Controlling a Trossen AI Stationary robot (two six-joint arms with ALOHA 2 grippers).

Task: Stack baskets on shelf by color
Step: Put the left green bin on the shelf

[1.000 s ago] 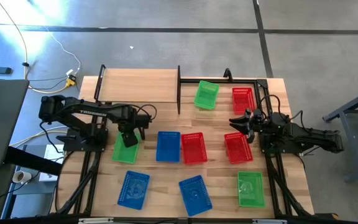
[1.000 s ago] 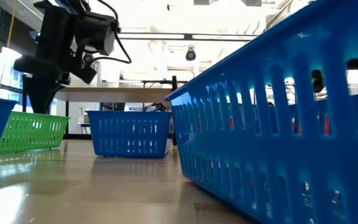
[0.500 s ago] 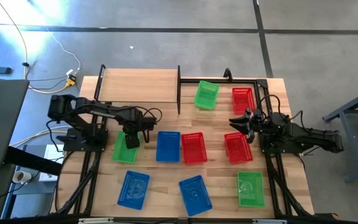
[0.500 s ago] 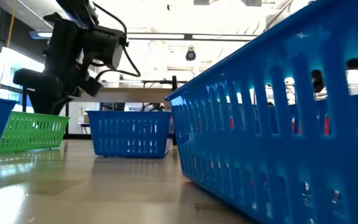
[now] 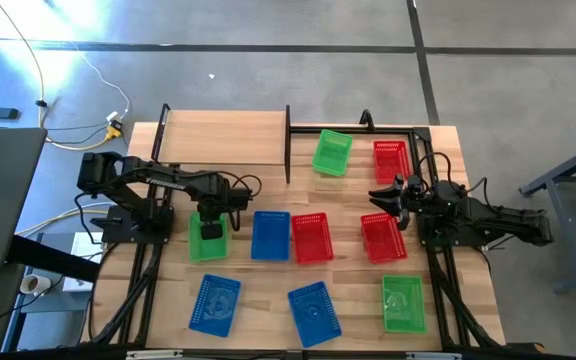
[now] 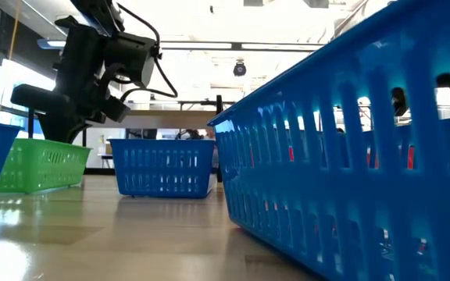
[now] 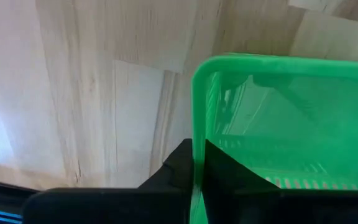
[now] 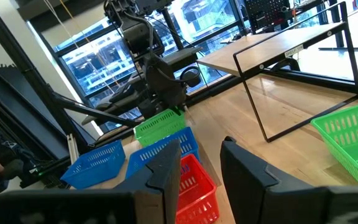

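A green basket (image 5: 206,243) sits at the table's left middle, and my left gripper (image 5: 211,222) is shut on its far end; the low view shows that gripper (image 6: 53,129) coming down onto the basket (image 6: 37,165). The shelf (image 5: 223,137), a light-wood board in a black frame, stands at the far left. My right gripper (image 5: 383,195) hangs open at the right, just beyond a red basket (image 5: 383,238), and touches nothing. Its two fingers stand apart in the right wrist view (image 8: 201,165). My left gripper pinches the green basket's far short wall at its rim (image 7: 197,134), one finger (image 7: 178,169) outside the wall and one (image 7: 232,174) inside. The fingers come from above, pointing down. The basket's bottom seems to rest on the table.
A blue basket (image 5: 271,235) and a red one (image 5: 311,238) lie right of the held basket. A green basket (image 5: 332,152) and a red one (image 5: 391,158) lie far right. Two blue baskets (image 5: 215,303) (image 5: 314,312) and a green one (image 5: 403,303) lie near the front edge.
My left gripper has come down a little over the green basket's far end and shut on its wall. The basket has shifted slightly on the table. My right arm has kept still.
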